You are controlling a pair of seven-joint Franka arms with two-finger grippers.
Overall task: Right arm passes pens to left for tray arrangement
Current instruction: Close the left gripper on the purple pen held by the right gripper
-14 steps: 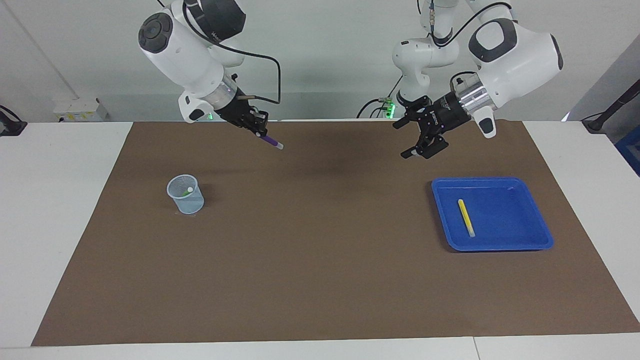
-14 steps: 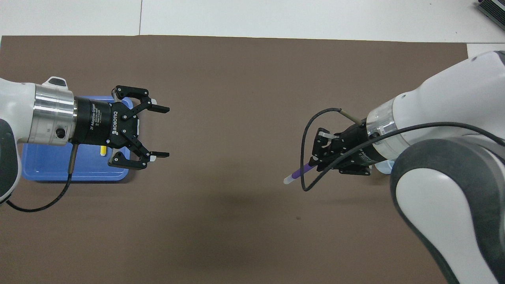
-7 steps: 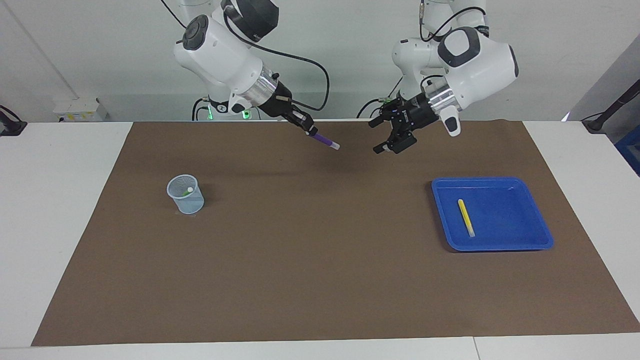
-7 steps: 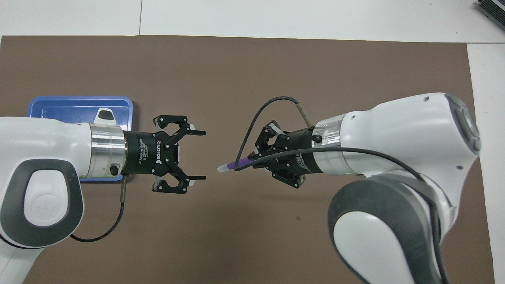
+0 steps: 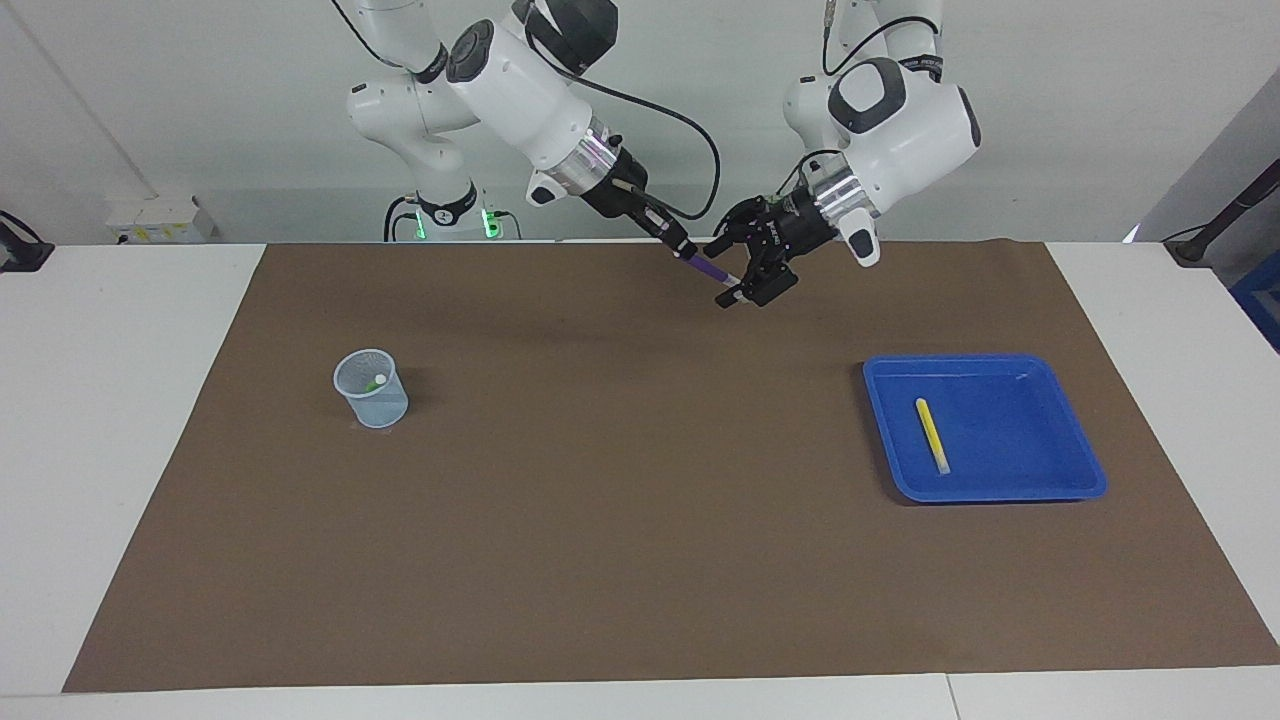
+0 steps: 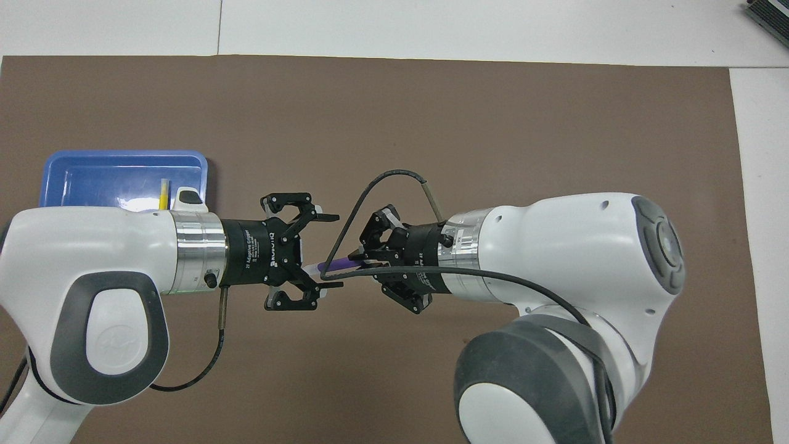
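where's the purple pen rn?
Purple pen is in the air mid-table, held by the right gripper, its pale tip between the left gripper's open fingers.

It looked like a robotics lab. Two white robot arms (image 5: 520,90) stood at the edge of a white table (image 5: 130,330) covered by a plain brown mat (image 5: 640,520), with cables trailing from their wrists and green status lights glowing at their bases. The wall (image 5: 200,120) was bare and pale. A dark object (image 5: 20,245) at the table's edge was possibly a camera mount.
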